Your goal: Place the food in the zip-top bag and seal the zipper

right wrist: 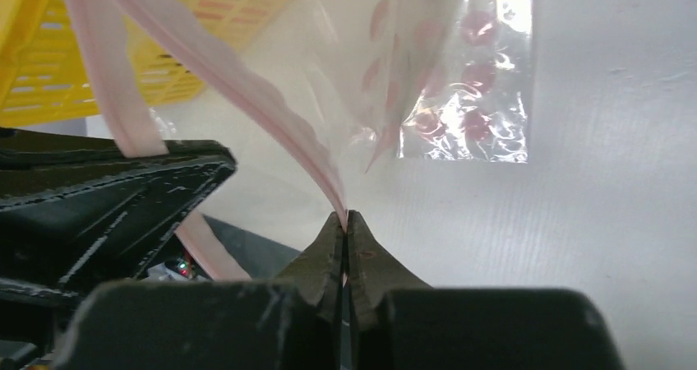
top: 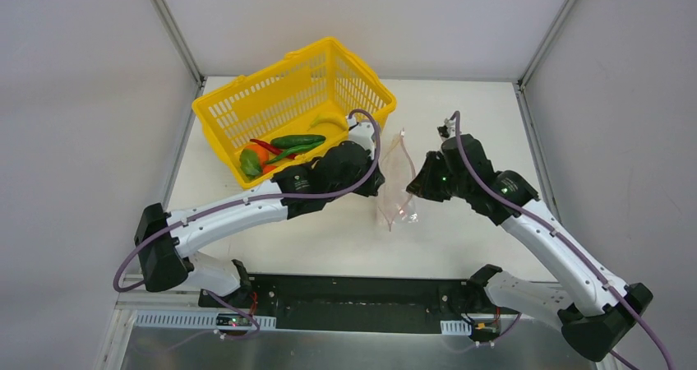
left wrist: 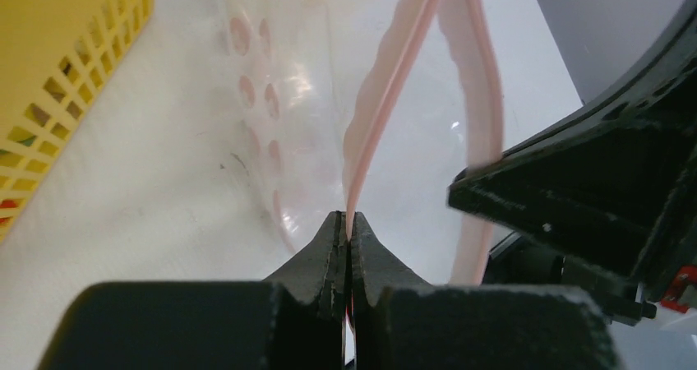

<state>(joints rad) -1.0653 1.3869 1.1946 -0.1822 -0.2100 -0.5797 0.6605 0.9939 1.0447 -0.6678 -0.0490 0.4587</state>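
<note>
The zip-top bag (top: 398, 181) hangs off the table between my two grippers, clear with pink dots. My left gripper (left wrist: 349, 222) is shut on one lip of the pink zipper (left wrist: 386, 99). My right gripper (right wrist: 345, 218) is shut on the opposite lip (right wrist: 246, 99), so the mouth stands parted. In the top view the left gripper (top: 380, 182) and right gripper (top: 413, 187) face each other across the bag. The food lies in the yellow basket (top: 246, 99): green peppers (top: 297, 141), a red chili (top: 265, 146), an orange fruit (top: 260, 156) and a banana (top: 325, 121).
The basket sits at the back left of the white table (top: 329, 238), right behind my left arm. Grey walls close in the table on the left, back and right. A black mounting rail (top: 353, 292) runs along the near edge.
</note>
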